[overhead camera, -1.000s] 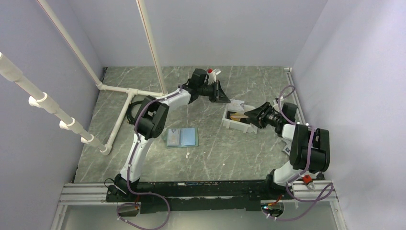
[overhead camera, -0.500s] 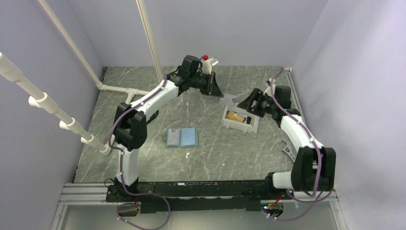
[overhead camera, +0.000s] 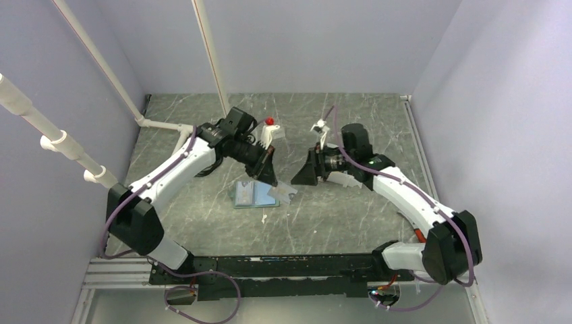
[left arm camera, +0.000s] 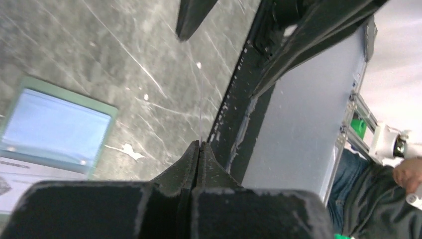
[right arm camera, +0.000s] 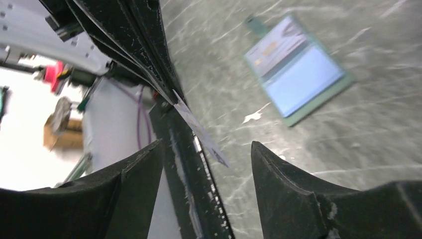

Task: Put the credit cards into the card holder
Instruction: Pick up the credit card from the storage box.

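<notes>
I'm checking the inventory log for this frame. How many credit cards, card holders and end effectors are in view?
credit cards: 2, one pale, pinched in the left end effector, and one already in the card holder
card holder: 1, lying open
end effectors: 2, the left one shut and the right end effector open
Total: 5

The left arm (overhead camera: 168, 177) and right arm (overhead camera: 405, 192) share white links, black joints and looping purple cables (overhead camera: 334, 121).
</notes>
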You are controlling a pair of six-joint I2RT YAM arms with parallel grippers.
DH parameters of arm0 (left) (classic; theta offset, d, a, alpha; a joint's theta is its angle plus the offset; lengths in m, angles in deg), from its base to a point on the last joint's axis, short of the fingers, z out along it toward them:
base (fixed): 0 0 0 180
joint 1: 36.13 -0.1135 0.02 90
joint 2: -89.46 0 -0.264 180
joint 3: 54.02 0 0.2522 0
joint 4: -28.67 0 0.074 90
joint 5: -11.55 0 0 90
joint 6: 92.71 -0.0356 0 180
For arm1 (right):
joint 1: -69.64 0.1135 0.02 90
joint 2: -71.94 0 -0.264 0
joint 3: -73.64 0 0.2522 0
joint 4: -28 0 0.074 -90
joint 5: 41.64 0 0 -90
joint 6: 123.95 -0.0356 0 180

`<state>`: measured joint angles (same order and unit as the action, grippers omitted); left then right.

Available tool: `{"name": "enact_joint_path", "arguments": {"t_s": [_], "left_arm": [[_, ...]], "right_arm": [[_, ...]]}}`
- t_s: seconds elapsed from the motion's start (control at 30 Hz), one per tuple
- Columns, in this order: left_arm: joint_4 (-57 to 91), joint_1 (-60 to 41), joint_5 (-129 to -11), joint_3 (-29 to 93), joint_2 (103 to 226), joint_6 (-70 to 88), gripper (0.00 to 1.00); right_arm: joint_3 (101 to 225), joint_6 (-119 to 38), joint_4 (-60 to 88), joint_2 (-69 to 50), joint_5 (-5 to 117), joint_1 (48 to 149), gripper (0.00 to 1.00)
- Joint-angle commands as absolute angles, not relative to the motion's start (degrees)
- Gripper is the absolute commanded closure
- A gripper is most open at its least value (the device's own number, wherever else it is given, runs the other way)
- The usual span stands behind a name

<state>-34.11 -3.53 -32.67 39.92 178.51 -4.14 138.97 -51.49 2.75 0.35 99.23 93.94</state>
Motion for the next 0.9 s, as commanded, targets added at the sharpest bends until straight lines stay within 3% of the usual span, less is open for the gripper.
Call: {"name": "enact_joint_path", "arguments": {"t_s": [0.0,0.1,0.3,0.37,0.43,0.47,0.53,0.63,0.73,0.87], "left_arm": [[-33.7,-3.6,-26.2,34.0,173.2,-8.3,1.0],[-32.7,-3.4,-22.9,31.5,170.8,-8.3,1.0],[-34.4,-3.4,-20.5,30.2,169.2,-9.7,1.0],[-34.0,-3.4,-21.1,29.8,168.6,-9.4,1.0],[-33.8,-3.4,-22.0,29.9,168.3,-8.5,1.0],[-33.3,-3.5,-23.6,30.0,168.1,-6.9,0.93],[-29.9,-4.2,-26.0,29.4,167.1,-0.8,0.63],[-18.7,-8.4,-26.2,23.9,164.0,14.0,0.36],[-9.5,-11.8,-34.0,17.5,159.8,28.8,0.23],[0.4,-12.8,-45.5,8.5,153.0,43.0,0.18]], "right_arm": [[138.0,-49.9,4.8,-3.1,106.4,99.0,0.35],[135.4,-51.8,9.0,-3.9,107.8,102.0,0.36],[132.3,-57.0,19.0,-5.9,112.1,105.0,0.58],[132.4,-57.0,19.4,-7.0,112.5,105.8,0.73],[132.1,-58.1,21.2,-7.7,112.6,106.0,1.0],[131.8,-59.3,22.3,-7.6,111.6,106.0,1.0],[131.1,-62.5,24.8,-7.2,107.7,105.8,1.0],[128.4,-71.3,32.6,-7.2,102.8,104.1,1.0],[124.1,-81.3,45.8,-7.1,100.0,102.4,1.0],[122.4,-88.7,54.8,-7.0,95.0,102.2,1.0]]}}
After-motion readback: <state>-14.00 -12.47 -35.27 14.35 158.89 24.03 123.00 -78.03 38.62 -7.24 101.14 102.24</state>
